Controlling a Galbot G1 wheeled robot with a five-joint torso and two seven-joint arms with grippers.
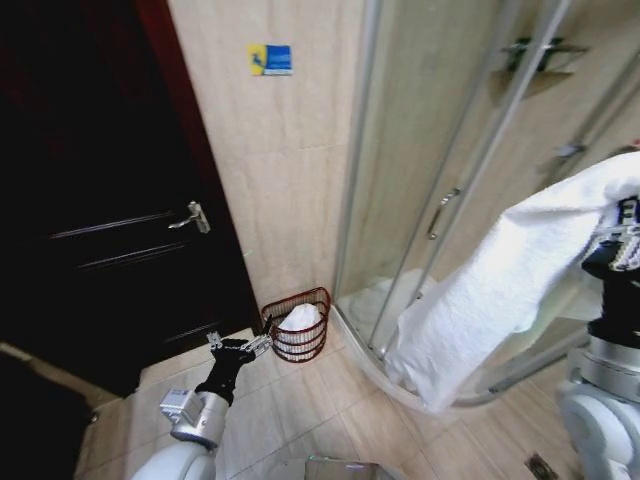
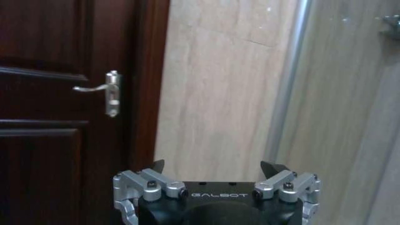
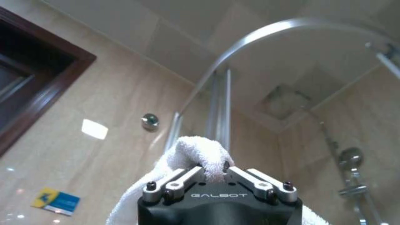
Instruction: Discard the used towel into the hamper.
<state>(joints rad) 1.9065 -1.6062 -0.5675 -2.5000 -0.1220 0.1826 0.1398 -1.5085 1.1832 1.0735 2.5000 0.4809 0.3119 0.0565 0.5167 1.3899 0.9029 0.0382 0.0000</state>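
Observation:
A large white towel (image 1: 500, 290) hangs in the air at the right, draped down in front of the shower glass. My right gripper (image 1: 625, 228) holds its top edge, and in the right wrist view the gripper (image 3: 211, 169) is shut on a bunch of the towel (image 3: 196, 147). The hamper (image 1: 298, 322), a small reddish-brown wire basket with white cloth inside, stands on the floor against the tiled wall, well below and to the left of the towel. My left gripper (image 1: 240, 346) hovers low just left of the hamper, open (image 2: 214, 165) and holding nothing.
A dark wooden door (image 1: 90, 200) with a silver lever handle (image 1: 192, 217) fills the left side. A curved glass shower enclosure (image 1: 450, 150) with a handle (image 1: 440, 212) takes the right. Between them is a beige tiled wall with a blue sign (image 1: 270, 59). Tiled floor lies open in front of the hamper.

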